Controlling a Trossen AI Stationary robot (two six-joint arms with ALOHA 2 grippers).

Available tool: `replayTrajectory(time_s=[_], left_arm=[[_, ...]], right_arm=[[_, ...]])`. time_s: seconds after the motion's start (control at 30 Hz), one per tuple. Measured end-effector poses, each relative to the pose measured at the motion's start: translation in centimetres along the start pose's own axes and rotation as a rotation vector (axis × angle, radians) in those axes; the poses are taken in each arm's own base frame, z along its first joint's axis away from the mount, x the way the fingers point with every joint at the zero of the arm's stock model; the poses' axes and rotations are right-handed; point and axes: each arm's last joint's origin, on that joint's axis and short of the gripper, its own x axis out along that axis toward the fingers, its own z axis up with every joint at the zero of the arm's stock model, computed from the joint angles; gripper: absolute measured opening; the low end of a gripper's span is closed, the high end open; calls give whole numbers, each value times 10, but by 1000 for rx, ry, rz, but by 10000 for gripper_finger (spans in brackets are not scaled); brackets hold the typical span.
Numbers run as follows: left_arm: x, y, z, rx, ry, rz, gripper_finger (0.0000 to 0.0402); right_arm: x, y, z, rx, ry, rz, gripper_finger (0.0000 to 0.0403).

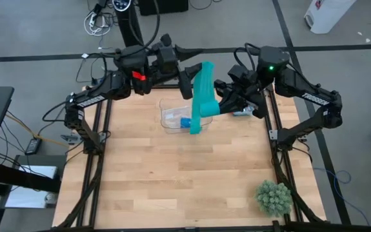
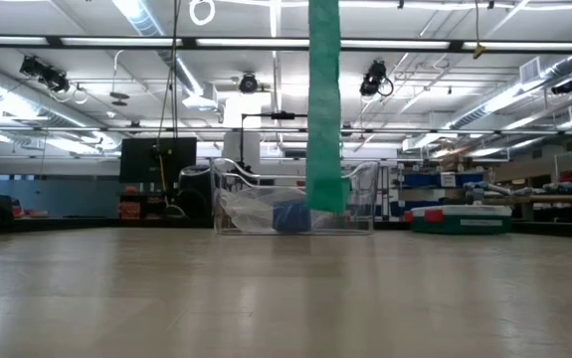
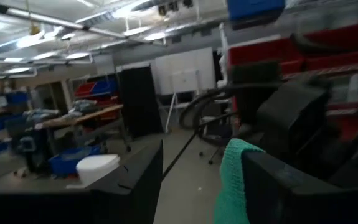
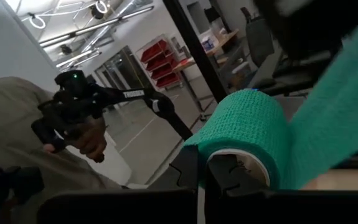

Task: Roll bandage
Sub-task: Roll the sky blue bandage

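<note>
Wooden table (image 1: 172, 174) below you, your right gripper (image 1: 227, 102) clamped on the bandage (image 1: 202, 96) coil, left gripper (image 1: 188, 77) parted around its raised strip.

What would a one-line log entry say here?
right pincer: shut on bandage roll | left pincer: at strip top | strip hangs over bin

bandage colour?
Teal-green, a woven mesh texture. The bandage shows best in the right wrist view, coiled at the right gripper.

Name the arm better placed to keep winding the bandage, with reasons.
Right, probably. The right gripper is shut on the bandage coil, while the left gripper only straddles the strip's upper end, fingers apart.
</note>
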Motion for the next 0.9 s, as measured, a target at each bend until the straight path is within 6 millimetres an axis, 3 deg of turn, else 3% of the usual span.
replayTrajectory(time_s=[0.33,0.57,0.9], left_arm=[[-8,-34,7,173,-28,-127,191],[-21,-42,18,301,-43,-120,191],[-32,-68,10,400,92,-182,191]], right_arm=[[-5,-9,-8,140,46,-90,0],[-9,-8,-9,245,72,-60,0],[-15,-14,-16,423,164,-20,0]])
